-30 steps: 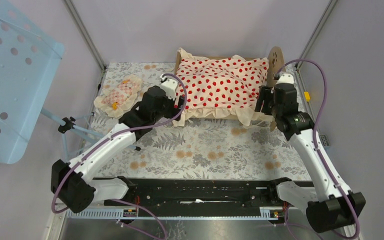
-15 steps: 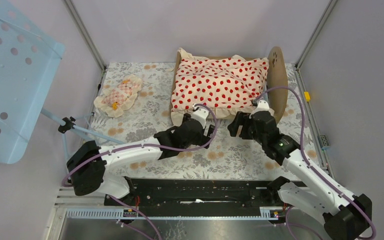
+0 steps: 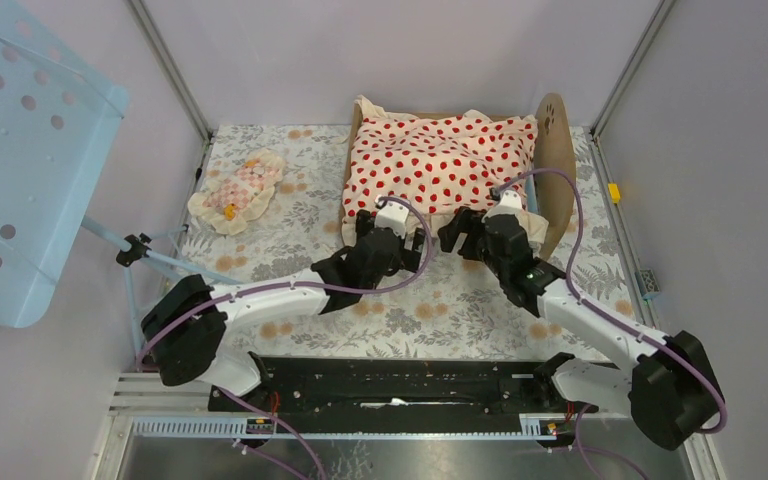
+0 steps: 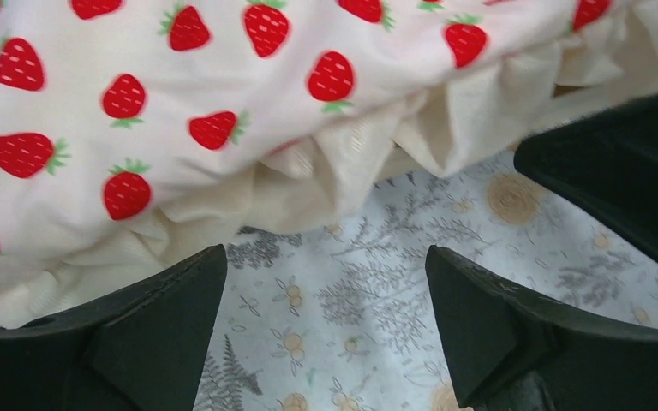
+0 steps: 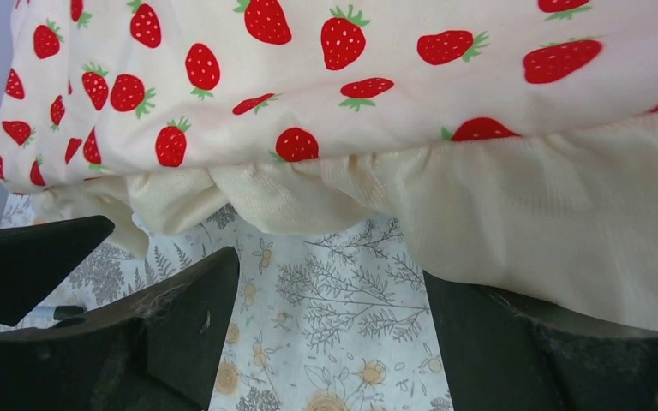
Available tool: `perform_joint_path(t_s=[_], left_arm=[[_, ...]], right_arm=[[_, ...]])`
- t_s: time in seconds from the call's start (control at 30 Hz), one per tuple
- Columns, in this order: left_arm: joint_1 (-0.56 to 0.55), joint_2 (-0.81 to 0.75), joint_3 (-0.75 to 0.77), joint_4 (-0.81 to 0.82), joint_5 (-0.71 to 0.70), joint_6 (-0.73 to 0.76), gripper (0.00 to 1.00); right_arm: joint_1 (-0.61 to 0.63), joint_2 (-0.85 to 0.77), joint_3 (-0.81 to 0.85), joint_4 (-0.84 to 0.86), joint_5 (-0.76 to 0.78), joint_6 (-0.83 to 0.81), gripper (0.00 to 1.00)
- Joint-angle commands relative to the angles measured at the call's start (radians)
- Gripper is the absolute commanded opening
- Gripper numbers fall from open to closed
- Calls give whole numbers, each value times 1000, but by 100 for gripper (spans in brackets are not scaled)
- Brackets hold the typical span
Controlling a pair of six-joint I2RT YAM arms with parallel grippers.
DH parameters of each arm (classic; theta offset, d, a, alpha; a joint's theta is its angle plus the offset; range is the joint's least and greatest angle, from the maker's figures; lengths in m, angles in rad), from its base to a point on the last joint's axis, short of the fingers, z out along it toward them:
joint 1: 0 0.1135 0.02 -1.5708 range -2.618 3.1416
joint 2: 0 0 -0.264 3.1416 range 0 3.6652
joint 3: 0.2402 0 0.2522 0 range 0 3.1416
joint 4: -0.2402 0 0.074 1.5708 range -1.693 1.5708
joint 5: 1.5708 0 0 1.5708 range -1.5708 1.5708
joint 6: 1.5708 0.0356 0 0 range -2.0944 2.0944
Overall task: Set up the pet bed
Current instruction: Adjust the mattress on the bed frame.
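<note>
The pet bed point(image 3: 557, 150), a light-wood frame with a paw-print headboard, stands at the back of the table. The cream ruffled blanket with red strawberries point(image 3: 440, 165) covers it and hides the mattress. The blanket's ruffled near edge hangs over the bed's near side point(image 4: 368, 145) point(image 5: 523, 214). My left gripper point(image 3: 392, 222) point(image 4: 326, 282) is open and empty, low over the tablecloth just short of the ruffle. My right gripper point(image 3: 478, 224) point(image 5: 334, 300) is open and empty, its right finger point(image 5: 514, 342) partly under the ruffle. The grippers are close side by side.
The small pink checked pillow point(image 3: 237, 190) lies at the back left on the floral tablecloth point(image 3: 430, 300). A blue perforated panel on a stand point(image 3: 30, 160) leans at the far left. Purple walls and metal posts enclose the table.
Both arms swung from the bed's two ends to its near side and lowered. In the last half second both grippers moved a little closer to the blanket's ruffled edge.
</note>
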Motion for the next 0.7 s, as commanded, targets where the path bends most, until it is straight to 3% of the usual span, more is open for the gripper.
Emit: perform_joint_path(t_s=[0.0, 0.43, 0.53, 0.67], left_arm=[[45, 18, -9, 108, -3, 16, 94], [58, 117, 20, 151, 70, 27, 73], [62, 133, 31, 147, 55, 28, 68], [71, 143, 39, 153, 56, 41, 47]], right_arm=[[10, 80, 48, 108, 47, 29, 86], [10, 190, 61, 214, 110, 70, 75], [9, 209, 62, 221, 124, 85, 66], [9, 217, 57, 234, 137, 95, 51]])
